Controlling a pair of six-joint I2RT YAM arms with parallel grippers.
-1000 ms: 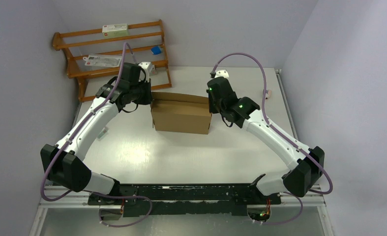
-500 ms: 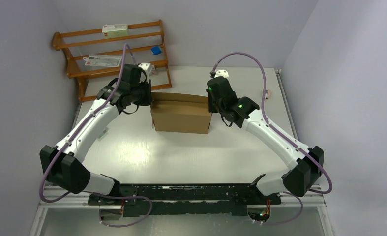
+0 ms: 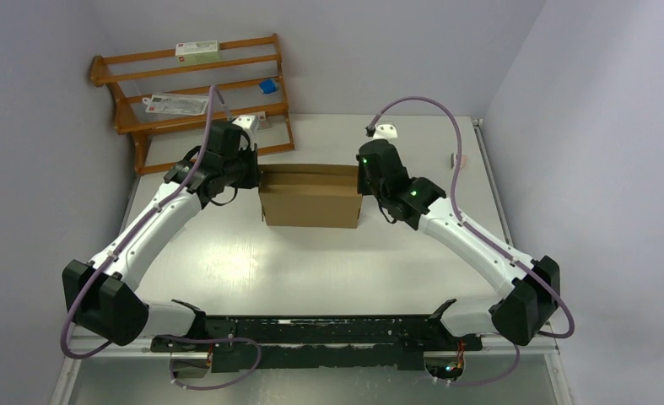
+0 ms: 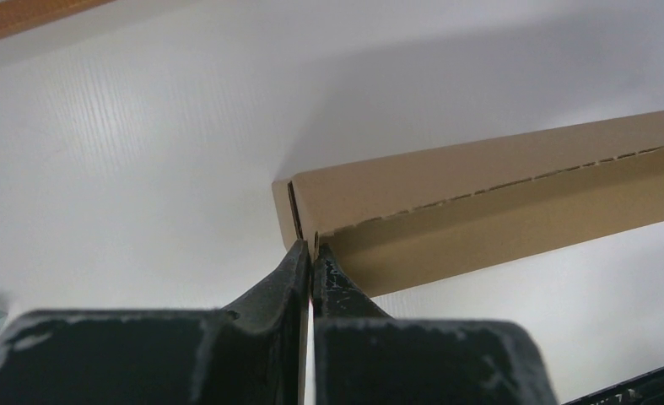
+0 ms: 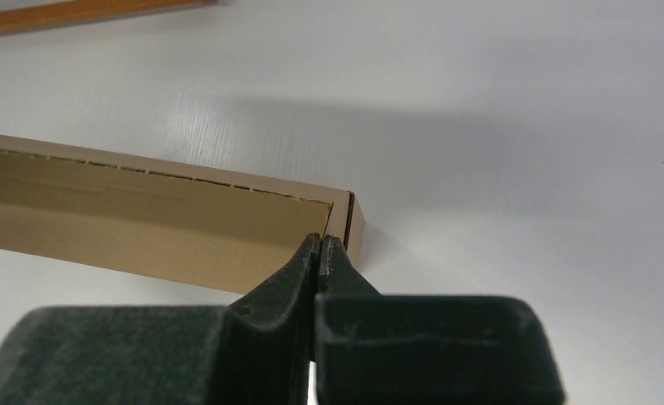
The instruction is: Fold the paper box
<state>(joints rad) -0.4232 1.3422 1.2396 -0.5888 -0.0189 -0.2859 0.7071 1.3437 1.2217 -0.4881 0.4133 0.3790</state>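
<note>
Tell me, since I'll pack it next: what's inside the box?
Inside the box, only a bare inner wall with a perforated crease shows, and no contents are in sight. Its floor is hidden behind the walls.

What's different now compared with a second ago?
Both arms shifted slightly: their elbows swung outward and toward the near edge, and the wrists eased the same way. The left gripper and right gripper stayed pinched shut on the end walls of the paper box, which barely moved.

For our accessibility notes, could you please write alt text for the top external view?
A brown paper box sits mid-table, the left hand and right hand each shut on one of its ends. A wooden rack stands at the far left.
</note>
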